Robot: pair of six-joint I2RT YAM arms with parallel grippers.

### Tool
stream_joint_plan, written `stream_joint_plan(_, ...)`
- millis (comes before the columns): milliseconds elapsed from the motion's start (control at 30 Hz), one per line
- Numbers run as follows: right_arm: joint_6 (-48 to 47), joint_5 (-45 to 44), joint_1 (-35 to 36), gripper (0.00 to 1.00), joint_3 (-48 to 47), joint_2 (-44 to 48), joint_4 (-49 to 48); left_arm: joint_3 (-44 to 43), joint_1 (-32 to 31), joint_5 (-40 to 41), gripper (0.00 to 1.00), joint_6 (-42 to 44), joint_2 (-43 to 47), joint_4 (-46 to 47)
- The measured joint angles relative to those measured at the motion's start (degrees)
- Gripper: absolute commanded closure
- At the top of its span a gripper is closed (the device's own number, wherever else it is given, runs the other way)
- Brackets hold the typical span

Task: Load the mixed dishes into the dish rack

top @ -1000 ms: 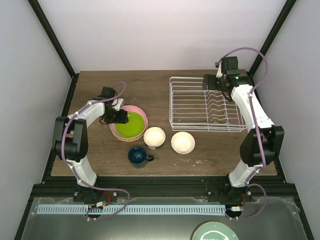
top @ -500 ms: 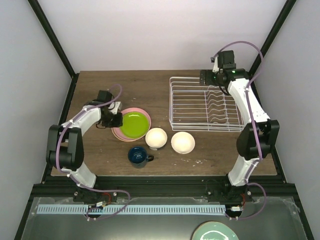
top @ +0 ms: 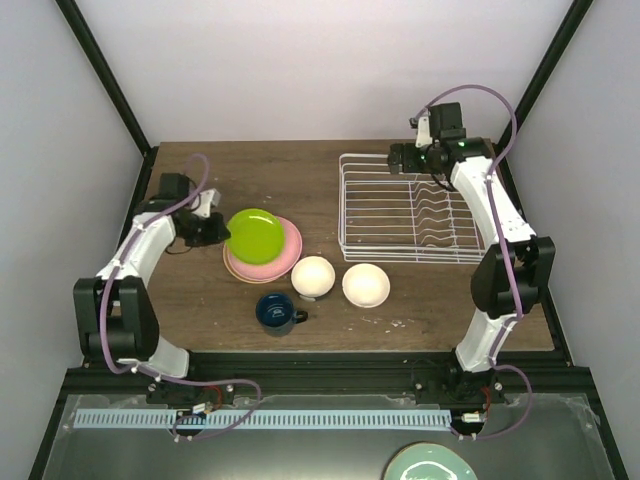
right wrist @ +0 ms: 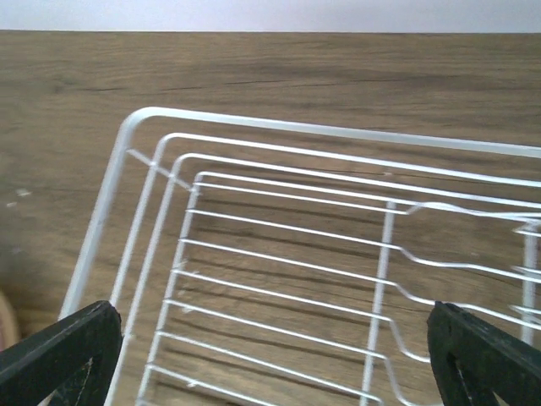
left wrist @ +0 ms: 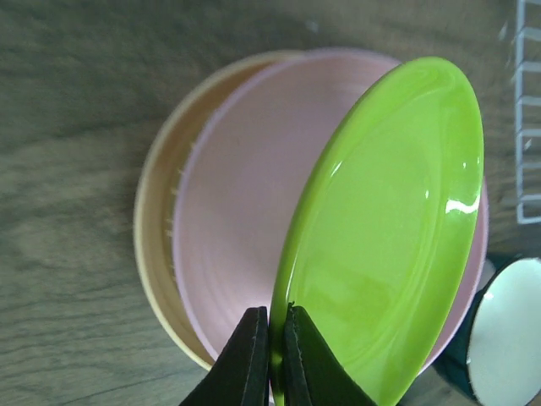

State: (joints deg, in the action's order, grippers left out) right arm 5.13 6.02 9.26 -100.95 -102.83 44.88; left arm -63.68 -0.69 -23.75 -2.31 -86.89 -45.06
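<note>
Lime plate [left wrist: 389, 237] aslant over pink plate [left wrist: 245, 220]

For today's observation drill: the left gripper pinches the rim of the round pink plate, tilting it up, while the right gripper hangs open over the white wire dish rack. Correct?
No: the left wrist view shows the left gripper pinching the round lime green plate; the round pink plate lies flat beneath. The right gripper does hang open over the white wire dish rack.

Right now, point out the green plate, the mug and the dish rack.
green plate [left wrist: 393, 241]: left wrist view, middle of its face.
mug [top: 275, 310]: top view, its dark inside.
dish rack [top: 341, 200]: top view, left rim.
</note>
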Motion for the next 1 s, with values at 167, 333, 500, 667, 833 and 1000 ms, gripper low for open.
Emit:
stream_joint_plan(167,-0.33,13.09,0.00,0.00,3.72,1.09,-4.17,-3.15,5.33,-5.66,1.00,-0.48,3.06,0.96)
stream_joint_plan(333,2.08,28.22,0.70,0.00,11.87,3.91,-11.98,-4.46,5.88,-14.25,1.00,-3.10,5.55,6.93)
stream_joint_plan(500,3.74,37.62,4.72,0.07,13.33,4.20,-18.27,-4.20,5.51,-19.43,1.00,-6.54,5.62,12.68)
stream_joint_plan(667,4.17,42.21,10.54,0.13,8.76,0.13,-20.39,-4.44,2.12,-19.91,1.00,-7.78,4.96,15.34)
stream_joint_plan(833,4.44,42.80,14.43,0.13,4.79,-6.38,-21.00,-4.94,-2.40,-19.87,1.00,-8.66,3.10,16.68)
stream_joint_plan(1000,4.63,42.58,15.72,0.23,4.15,-9.57,-20.57,-4.96,-2.95,-19.87,1.00,-9.70,2.95,18.27)
